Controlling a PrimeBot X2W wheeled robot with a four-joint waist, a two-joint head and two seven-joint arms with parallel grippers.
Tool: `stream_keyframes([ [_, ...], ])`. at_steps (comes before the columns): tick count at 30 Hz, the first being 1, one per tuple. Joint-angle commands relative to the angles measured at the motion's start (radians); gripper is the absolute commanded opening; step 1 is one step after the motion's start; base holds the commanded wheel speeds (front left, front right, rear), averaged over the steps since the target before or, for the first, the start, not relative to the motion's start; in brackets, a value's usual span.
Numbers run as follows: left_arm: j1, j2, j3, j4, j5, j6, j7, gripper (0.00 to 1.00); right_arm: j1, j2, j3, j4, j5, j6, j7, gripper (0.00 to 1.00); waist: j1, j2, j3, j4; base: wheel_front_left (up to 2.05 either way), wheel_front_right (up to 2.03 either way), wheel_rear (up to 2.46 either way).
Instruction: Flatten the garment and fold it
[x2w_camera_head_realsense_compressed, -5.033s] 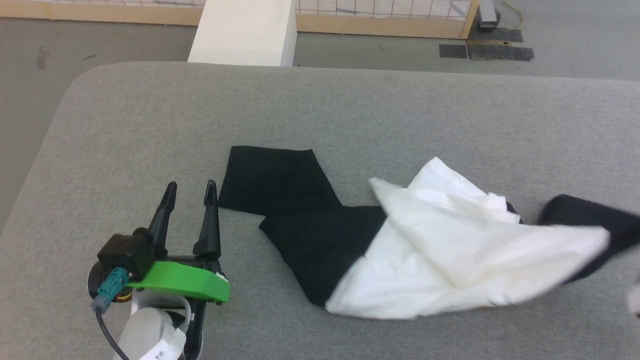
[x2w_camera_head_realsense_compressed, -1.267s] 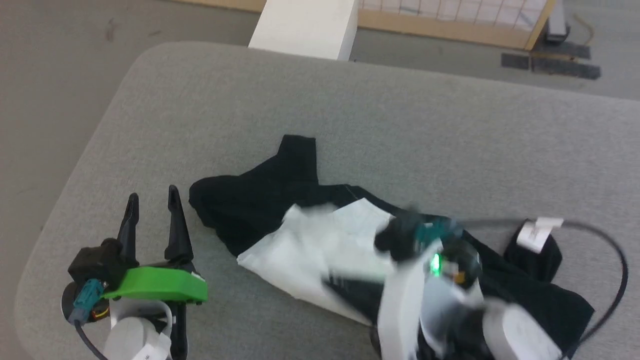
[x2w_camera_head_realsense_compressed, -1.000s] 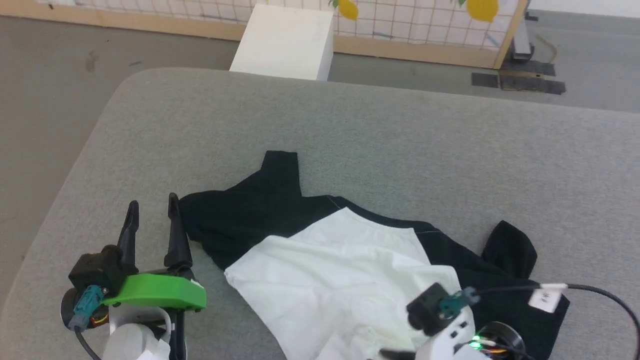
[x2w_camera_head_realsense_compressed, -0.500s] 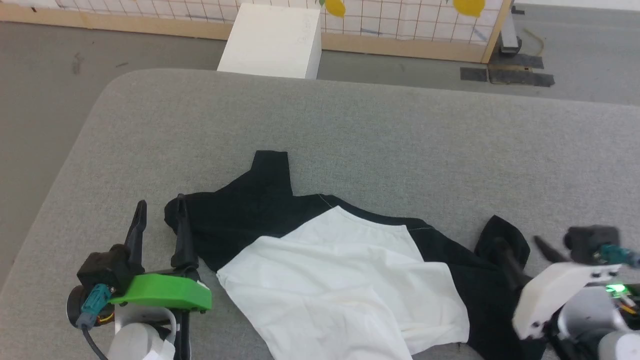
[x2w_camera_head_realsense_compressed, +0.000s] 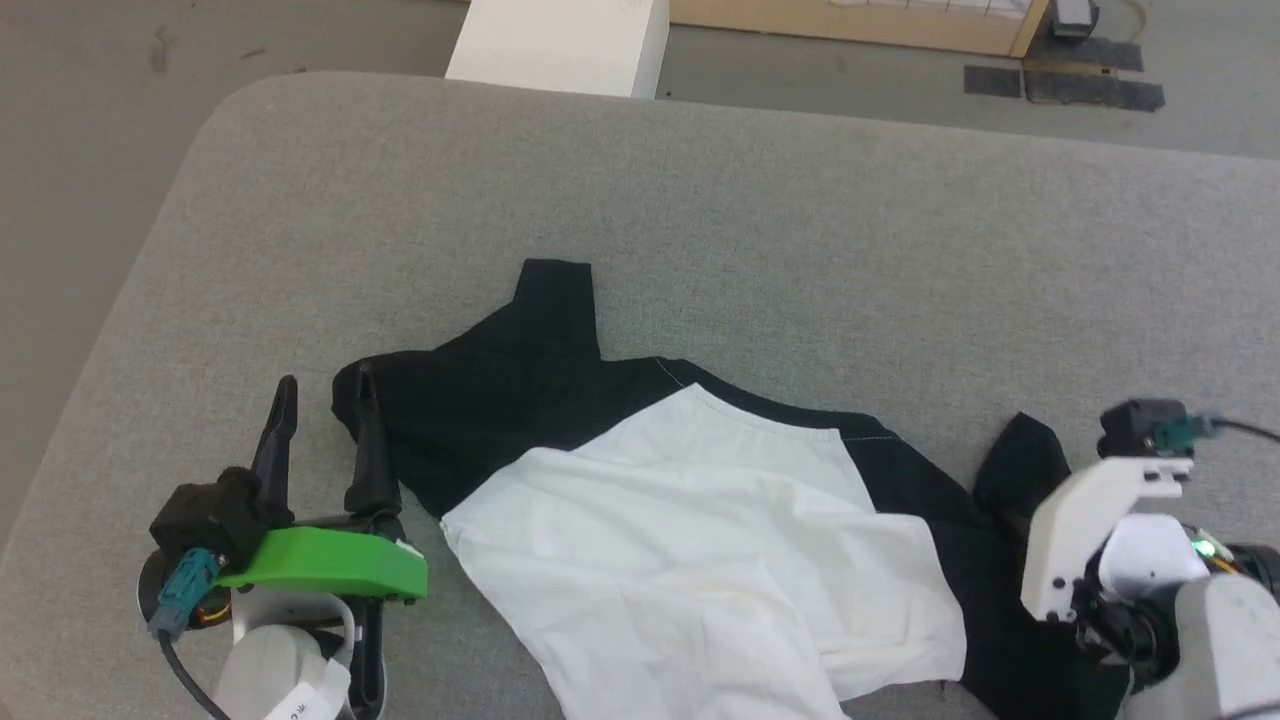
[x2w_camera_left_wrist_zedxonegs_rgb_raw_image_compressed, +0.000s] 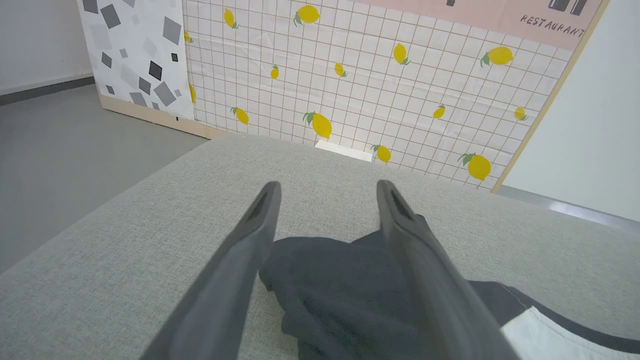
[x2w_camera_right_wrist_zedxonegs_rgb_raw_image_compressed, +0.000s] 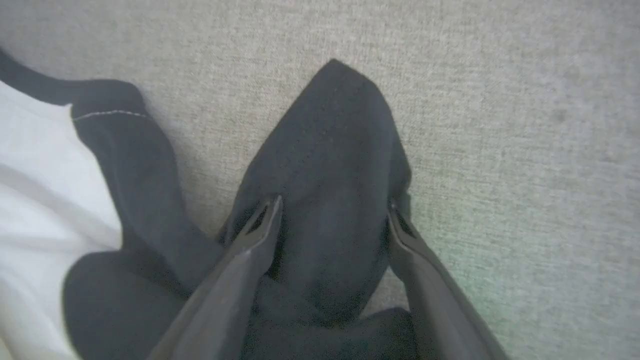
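Flattening is partly done, by my reading: the garment (x2w_camera_head_realsense_compressed: 700, 520) lies spread toward the near side of the bench (x2w_camera_head_realsense_compressed: 800, 200). Its white body is mostly open but creased, its left sleeve (x2w_camera_head_realsense_compressed: 480, 380) is bunched and its right sleeve (x2w_camera_right_wrist_zedxonegs_rgb_raw_image_compressed: 330, 140) is doubled into a hump, so both want straightening and no fold has begun. Jaws released, the left gripper (x2w_camera_head_realsense_compressed: 326, 378) stands at the edge of the bunched sleeve, while the right gripper (x2w_camera_right_wrist_zedxonegs_rgb_raw_image_compressed: 333, 201) straddles the hump with fingers spread, pinching nothing.
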Motion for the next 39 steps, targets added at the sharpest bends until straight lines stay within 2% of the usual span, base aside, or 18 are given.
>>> stream_keyframes([
  [1, -0.016, -0.002, 0.000, -0.003, -0.002, 0.004, -0.004, 1.00, 0.005, 0.004, 0.023, 0.034, -0.003, -0.001, 0.047, 0.34, 0.0001, 0.0000, 0.008, 0.001, 0.00, 0.00, 0.00],
  [2, -0.017, -0.002, 0.000, -0.004, -0.003, 0.006, -0.004, 1.00, 0.001, 0.004, 0.031, 0.035, 0.000, -0.001, 0.066, 0.02, 0.0001, 0.0000, 0.010, -0.001, 0.00, 0.00, 0.00],
  [5, -0.019, -0.002, -0.001, -0.005, -0.002, 0.010, -0.004, 1.00, -0.019, 0.004, -0.003, 0.004, -0.013, -0.001, 0.037, 0.00, 0.0001, 0.0000, 0.012, -0.010, 0.00, 0.00, 0.00],
  [7, -0.022, -0.002, -0.001, -0.003, -0.003, 0.009, -0.004, 1.00, -0.038, 0.003, -0.081, -0.029, -0.033, -0.001, -0.029, 0.00, 0.0001, 0.0000, 0.009, -0.016, 0.00, 0.00, 0.00],
  [12, -0.023, -0.002, 0.001, 0.009, -0.003, 0.001, -0.004, 1.00, -0.075, 0.001, -0.363, -0.093, -0.115, -0.001, -0.175, 0.00, 0.0001, 0.0000, -0.006, -0.031, 0.00, 0.00, 0.00],
  [18, -0.020, -0.002, 0.007, 0.021, 0.001, -0.008, -0.004, 1.00, -0.079, 0.000, -0.667, -0.091, -0.193, -0.001, -0.217, 0.00, 0.0001, 0.0000, -0.021, -0.047, 0.00, 0.00, 0.00],
  [21, -0.017, -0.002, 0.004, 0.018, 0.003, -0.006, -0.004, 1.00, -0.061, 0.002, -0.745, -0.055, -0.212, -0.001, -0.213, 0.00, 0.0001, 0.0000, -0.026, -0.055, 0.00, 0.00, 0.00],
  [22, -0.015, -0.002, 0.003, 0.017, 0.004, -0.005, -0.004, 1.00, -0.053, 0.003, -0.751, -0.044, -0.214, -0.001, -0.208, 0.43, 0.0001, 0.0000, -0.028, -0.057, 0.00, 0.00, 0.00],
  [23, -0.012, -0.002, 0.001, 0.017, 0.006, -0.006, -0.004, 1.00, -0.045, 0.004, -0.734, -0.020, -0.181, -0.001, -0.218, 1.00, 0.0001, 0.0000, -0.030, -0.063, 0.00, 0.00, 0.00],
  [27, -0.009, -0.002, 0.001, 0.032, 0.011, -0.009, -0.004, 1.00, -0.008, 0.004, -0.627, -0.029, -0.110, -0.001, -0.352, 1.00, 0.0001, 0.0000, -0.033, -0.075, 0.00, 0.00, 0.00],
  [34, -0.025, 0.013, -0.006, 0.075, 0.032, 0.000, 0.014, 1.00, 0.112, 0.004, -0.238, -0.131, 0.025, -0.001, -0.644, 1.00, 0.0001, 0.0000, -0.030, -0.111, 0.00, 0.00, 0.00],
  [39, -0.052, 0.042, -0.019, 0.097, 0.034, -0.006, 0.082, 1.00, 0.173, 0.004, -0.019, -0.163, 0.067, -0.001, -0.725, 1.00, 0.0001, 0.0000, -0.025, -0.142, 0.00, 0.00, 0.00],
])
